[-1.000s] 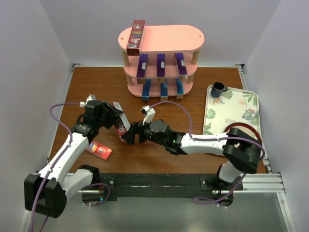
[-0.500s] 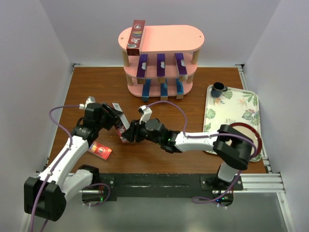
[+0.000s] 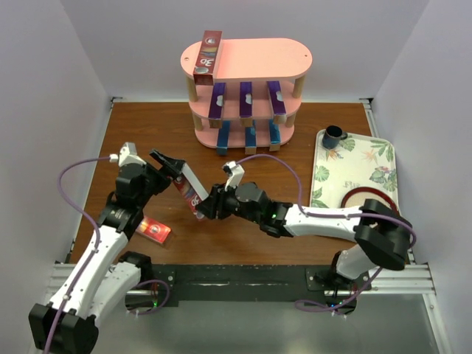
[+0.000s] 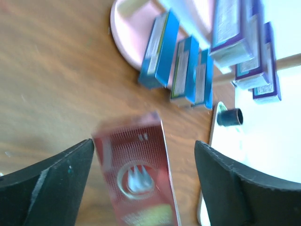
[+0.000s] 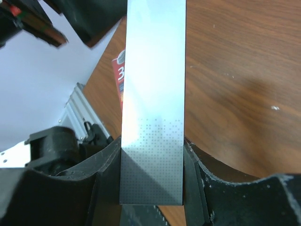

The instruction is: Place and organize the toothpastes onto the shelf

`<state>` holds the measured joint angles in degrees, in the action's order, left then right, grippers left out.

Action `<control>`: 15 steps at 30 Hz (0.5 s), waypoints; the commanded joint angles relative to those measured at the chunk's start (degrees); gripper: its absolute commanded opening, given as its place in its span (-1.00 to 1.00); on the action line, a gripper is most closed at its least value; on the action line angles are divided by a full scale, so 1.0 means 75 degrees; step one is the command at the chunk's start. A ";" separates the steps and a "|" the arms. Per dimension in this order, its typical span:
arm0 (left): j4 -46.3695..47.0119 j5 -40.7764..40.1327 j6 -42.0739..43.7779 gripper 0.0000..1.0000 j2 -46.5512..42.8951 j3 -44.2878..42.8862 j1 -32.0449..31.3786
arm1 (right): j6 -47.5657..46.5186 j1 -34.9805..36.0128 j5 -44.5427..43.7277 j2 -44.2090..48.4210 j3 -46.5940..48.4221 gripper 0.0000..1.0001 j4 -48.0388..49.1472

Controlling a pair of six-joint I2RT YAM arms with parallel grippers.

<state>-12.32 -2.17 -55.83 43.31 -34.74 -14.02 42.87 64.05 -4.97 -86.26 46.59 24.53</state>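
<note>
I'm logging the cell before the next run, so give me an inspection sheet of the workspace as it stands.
Surface: brown wooden table, no spills seen.
Job's things: pink shelf holds one red carton on the top board, three purple cartons in the middle and three blue cartons at the bottom. A second red carton is held between the arms, and a third red carton lies flat by the left arm.
Clutter: flowered tray with a dark cup and a red-rimmed dish.
Grippers: left gripper open, its fingers either side of the second red carton without touching it. Right gripper shut on it.
Cables: purple cables loop off both arms.
Surroundings: white walls on three sides.
</note>
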 commanded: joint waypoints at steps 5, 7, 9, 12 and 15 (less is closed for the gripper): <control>0.0493 -0.1723 0.2966 0.93 -0.1039 -0.0571 -0.0017 | 0.0002 -0.0138 -0.0355 0.2203 -0.0586 -0.64 -0.1462; 0.0657 -0.1889 0.3654 0.93 -0.1426 -0.0466 -0.0017 | -0.0044 -0.0231 -0.0543 0.2686 -0.0598 -0.64 -0.1910; 0.0833 -0.1936 0.4300 0.93 -0.1683 -0.0361 -0.0029 | -0.0091 -0.0372 -0.0824 0.3389 -0.0529 -0.64 -0.2577; 0.0775 -0.2147 0.4899 0.93 -0.1790 -0.0313 -0.0076 | -0.0220 -0.0688 -0.1129 0.4185 -0.0166 -0.64 -0.3480; 0.0752 -0.2299 0.5368 0.93 -0.1884 -0.0232 -0.0204 | -0.0372 -0.1098 -0.1282 0.4690 0.0361 -0.64 -0.4090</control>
<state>-8.78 -15.90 -25.32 29.56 -36.16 -14.24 42.04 58.89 -10.11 -56.29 42.74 -0.69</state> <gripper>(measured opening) 0.960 0.465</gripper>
